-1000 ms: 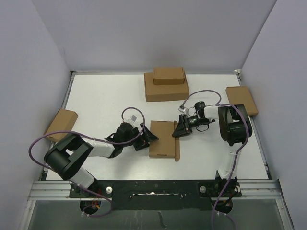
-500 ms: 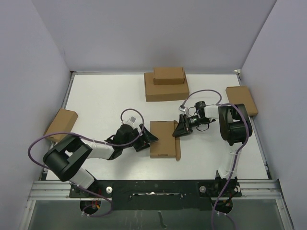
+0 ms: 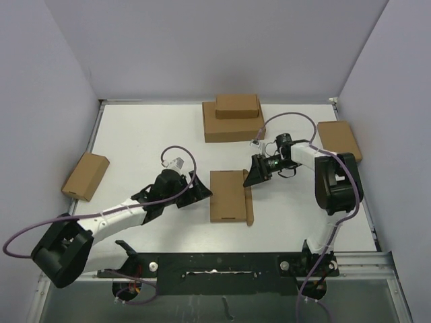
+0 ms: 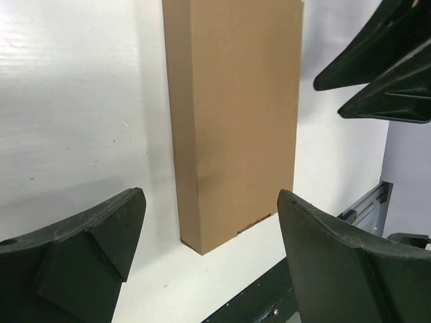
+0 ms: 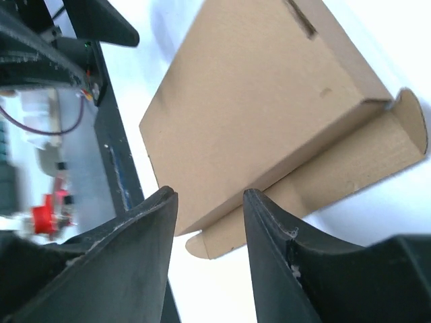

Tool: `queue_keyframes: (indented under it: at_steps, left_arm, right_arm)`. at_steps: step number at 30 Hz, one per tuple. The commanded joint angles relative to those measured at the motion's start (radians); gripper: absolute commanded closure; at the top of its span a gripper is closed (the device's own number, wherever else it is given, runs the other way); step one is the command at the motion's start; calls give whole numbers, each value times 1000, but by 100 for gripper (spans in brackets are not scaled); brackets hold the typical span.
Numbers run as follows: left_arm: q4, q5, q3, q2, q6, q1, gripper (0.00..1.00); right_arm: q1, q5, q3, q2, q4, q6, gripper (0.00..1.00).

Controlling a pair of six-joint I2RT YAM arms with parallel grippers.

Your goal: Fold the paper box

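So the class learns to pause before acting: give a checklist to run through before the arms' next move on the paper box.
1. Paper box lying flat: ok.
2. Side flap folded in: not ok, lies outspread beside it.
3. Left gripper open, empty, apart from box: ok.
4. Right gripper open, empty: ok.
5. Stacked boxes clear of the work: ok.

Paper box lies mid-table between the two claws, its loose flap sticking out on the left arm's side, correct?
No. The paper box lies between the left claw and right claw, but its loose flap sticks out on the right arm's side; the top external view shows it.
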Motion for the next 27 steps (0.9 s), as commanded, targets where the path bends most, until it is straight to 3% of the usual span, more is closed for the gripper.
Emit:
queue_keyframes:
  at_steps: [1,6,10,14,20,27]
  left_arm:
    - [-129,-56,52,-155,139,8,21]
    - [-161,-6,51,-272,220,24,22]
    - [-173,42,56,-277,227,28,24]
    - [-131,79,45,-237,223,28,24]
    - [-53,133,30,-164,230,30,24]
    - [-70,133,35,-146,268,36,23]
  right_arm:
    - [-3,10,48,-183,-122,-261,56]
    - [-4,62,-137,-431,-76,-679,61]
    - [9,120,-302,-591,-45,-1049,81]
    - [41,182,-382,-594,-102,-1380,97]
    - [185,356,-405,-507,41,-1335,100]
    - [315,442,-413,-459,169,-1219,100]
